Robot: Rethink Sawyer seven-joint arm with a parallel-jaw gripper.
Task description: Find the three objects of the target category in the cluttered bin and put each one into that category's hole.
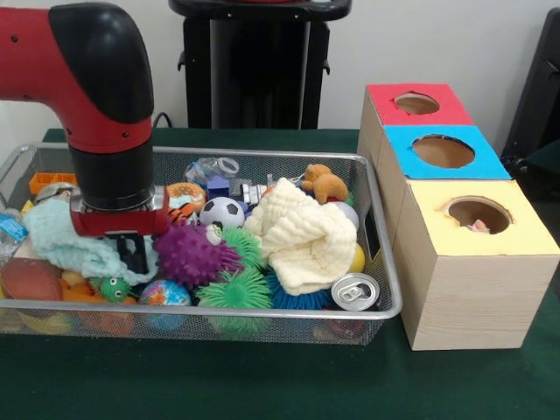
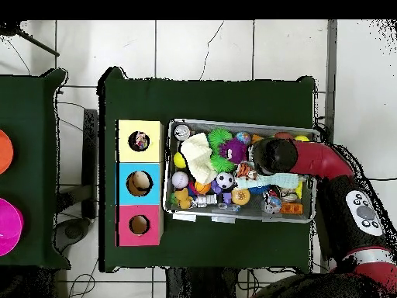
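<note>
The wire mesh bin (image 1: 262,311) is full of toys and cloths; it also shows in the overhead view (image 2: 233,123). My gripper (image 1: 131,252) is down in the left part of the bin, at the edge of a mint cloth (image 1: 66,243). The arm's wrist hides it from above. The yellow-topped box's hole (image 1: 477,213) stands at the near right; a bit of patchwork fabric (image 1: 479,227) shows inside it, also in the overhead view (image 2: 139,140). No patchwork bundle shows in the bin.
A cream cloth (image 1: 302,236), a purple spiky ball (image 1: 192,255), green spiky balls (image 1: 236,289), a small football (image 1: 223,212), a can (image 1: 354,291) and a brown toy animal (image 1: 325,182) crowd the bin. The blue box (image 1: 444,150) and red box (image 1: 416,103) stand behind the yellow one.
</note>
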